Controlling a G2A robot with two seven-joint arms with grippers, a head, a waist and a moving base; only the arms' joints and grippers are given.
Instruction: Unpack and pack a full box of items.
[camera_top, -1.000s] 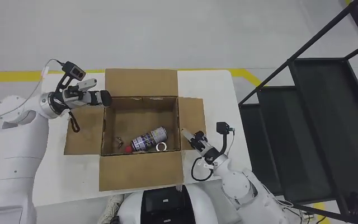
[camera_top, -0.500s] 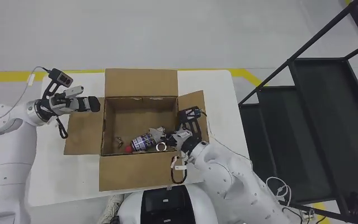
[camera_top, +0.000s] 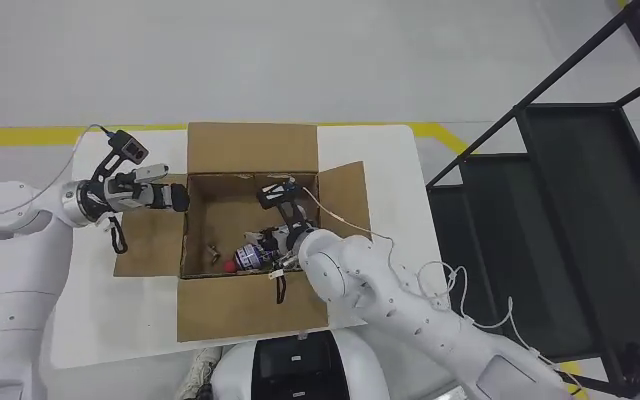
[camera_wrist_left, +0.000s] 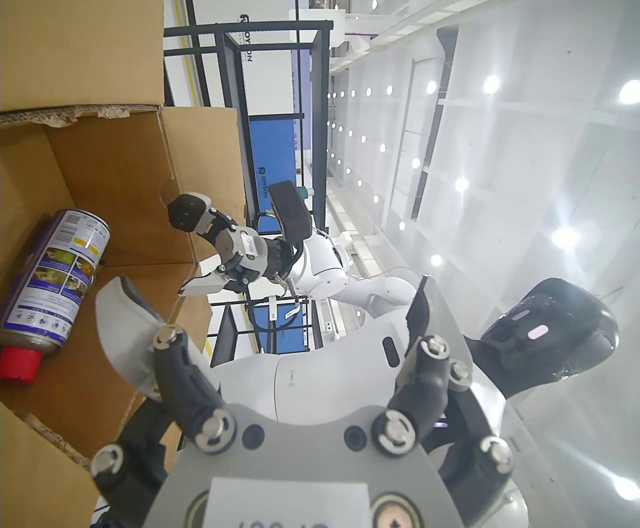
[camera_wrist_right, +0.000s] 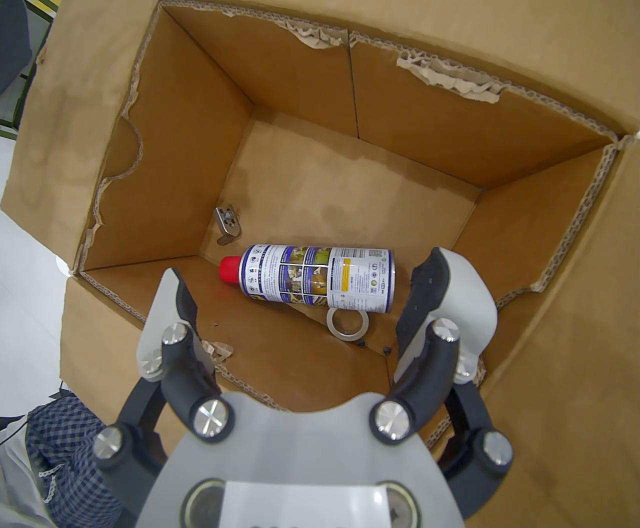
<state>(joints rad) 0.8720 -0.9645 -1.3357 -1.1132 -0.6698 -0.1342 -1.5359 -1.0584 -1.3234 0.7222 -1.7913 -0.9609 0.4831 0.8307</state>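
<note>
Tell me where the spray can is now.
In the top view, the spray can lies on its side on the box floor by the robot-side wall, a tape ring beside its base.

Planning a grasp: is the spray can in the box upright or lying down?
Lying on its side: the spray can rests lengthwise on the box floor, red cap sideways.

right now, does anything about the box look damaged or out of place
Yes: the cardboard box has torn, ragged rims, with paper peeling along one wall's top edge. The spray can lies on its side on the box floor.
</note>
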